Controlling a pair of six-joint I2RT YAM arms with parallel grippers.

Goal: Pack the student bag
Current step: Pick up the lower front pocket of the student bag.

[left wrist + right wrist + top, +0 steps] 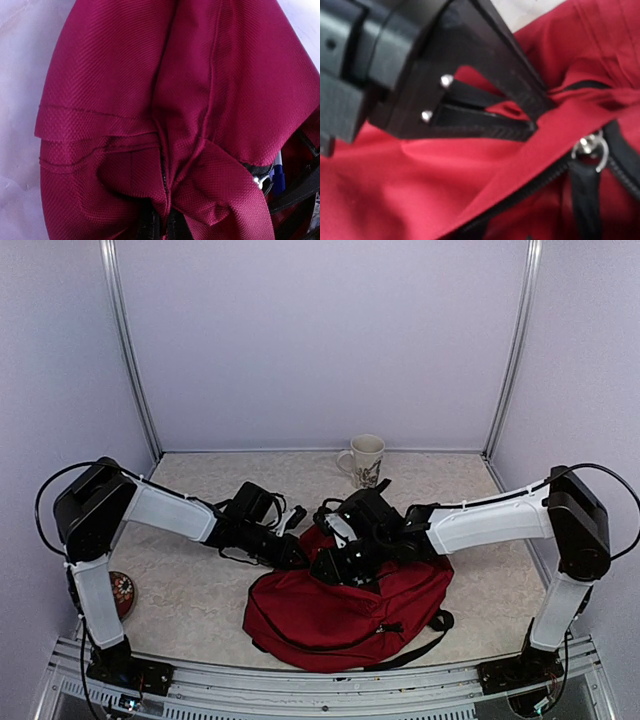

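Observation:
The student bag [345,615], dark red with black zippers and straps, lies on the table between the arms. My left gripper [298,555] is at its upper left edge. In the left wrist view red fabric [150,100] fills the frame, and the dark fingertips [149,225] pinch a fold with a zipper line. The right wrist view shows that same left gripper [540,112] shut on the fabric beside the zipper pull ring [590,147]. My right gripper [338,562] hovers over the bag's top. Its own fingers do not show, so its state is unclear.
A pale mug [366,460] stands at the back of the table. A small round patterned object [122,592] lies by the left arm's base. A blue pen [278,175] shows inside the bag opening. A black strap [425,635] trails off the bag's right front.

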